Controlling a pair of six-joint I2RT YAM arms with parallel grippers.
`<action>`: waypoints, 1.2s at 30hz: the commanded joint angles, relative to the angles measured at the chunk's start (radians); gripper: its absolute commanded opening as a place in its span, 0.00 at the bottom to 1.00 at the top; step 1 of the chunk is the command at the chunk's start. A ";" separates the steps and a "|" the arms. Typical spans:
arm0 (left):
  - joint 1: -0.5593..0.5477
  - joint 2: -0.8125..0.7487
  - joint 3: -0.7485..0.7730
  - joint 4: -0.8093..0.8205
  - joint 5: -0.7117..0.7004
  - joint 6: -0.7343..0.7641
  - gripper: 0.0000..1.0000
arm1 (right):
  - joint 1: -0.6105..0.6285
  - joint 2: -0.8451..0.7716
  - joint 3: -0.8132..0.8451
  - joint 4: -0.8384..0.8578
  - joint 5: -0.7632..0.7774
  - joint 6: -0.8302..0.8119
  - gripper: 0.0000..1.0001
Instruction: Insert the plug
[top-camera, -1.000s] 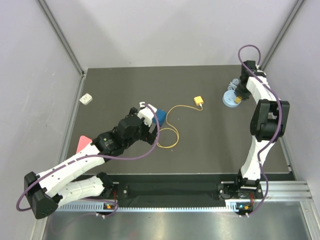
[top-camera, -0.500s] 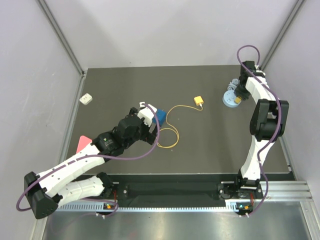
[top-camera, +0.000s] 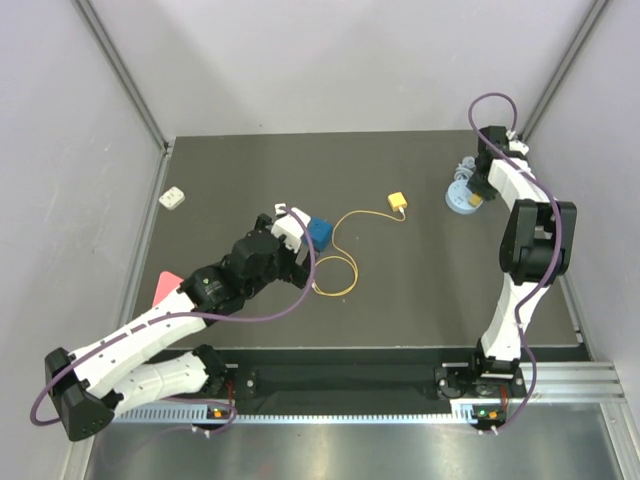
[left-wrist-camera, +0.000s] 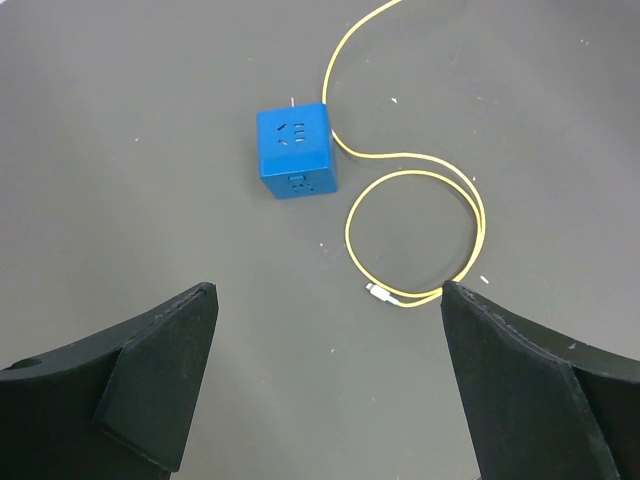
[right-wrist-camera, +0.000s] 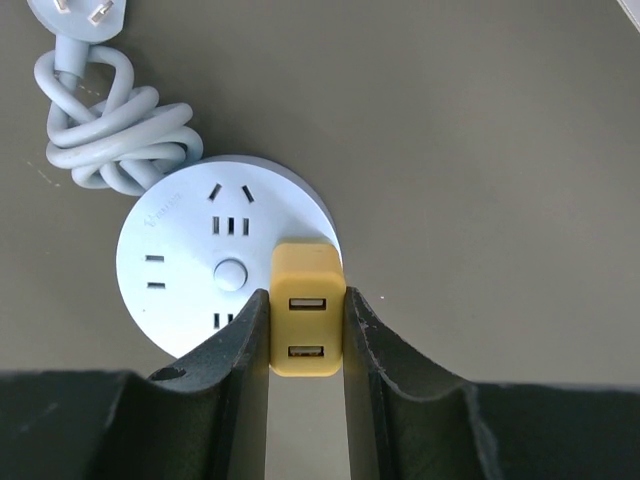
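Observation:
The plug (top-camera: 397, 201), a small yellow block on a thin yellow cable (top-camera: 345, 255), lies on the dark table mid-right, apart from both grippers. The cable (left-wrist-camera: 415, 180) loops past a blue cube socket (left-wrist-camera: 296, 150) and ends in a white tip (left-wrist-camera: 378, 291). My left gripper (left-wrist-camera: 327, 295) is open and empty, hovering near the cube (top-camera: 320, 233). My right gripper (right-wrist-camera: 307, 300) is shut on a yellow block with two USB ports and no cable (right-wrist-camera: 307, 305). It holds the block at the edge of a round white socket hub (right-wrist-camera: 200, 260).
The hub (top-camera: 460, 197) has a coiled grey cord (right-wrist-camera: 110, 140) with a plug end at the far right. A small white item (top-camera: 173, 198) and a pink piece (top-camera: 168, 285) lie at the table's left edge. Grey walls close in on both sides.
My left arm has risen a little. My right wrist has shifted slightly over the hub.

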 joint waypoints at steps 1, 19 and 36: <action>-0.003 -0.017 -0.005 0.040 -0.028 0.009 0.97 | 0.004 0.142 -0.102 -0.048 -0.080 -0.002 0.00; -0.003 -0.011 0.000 0.040 -0.040 0.015 0.97 | -0.012 0.124 0.077 -0.228 -0.034 -0.128 0.01; -0.003 -0.029 -0.011 0.045 -0.004 -0.008 0.98 | -0.029 -0.046 -0.092 -0.202 -0.038 -0.195 0.48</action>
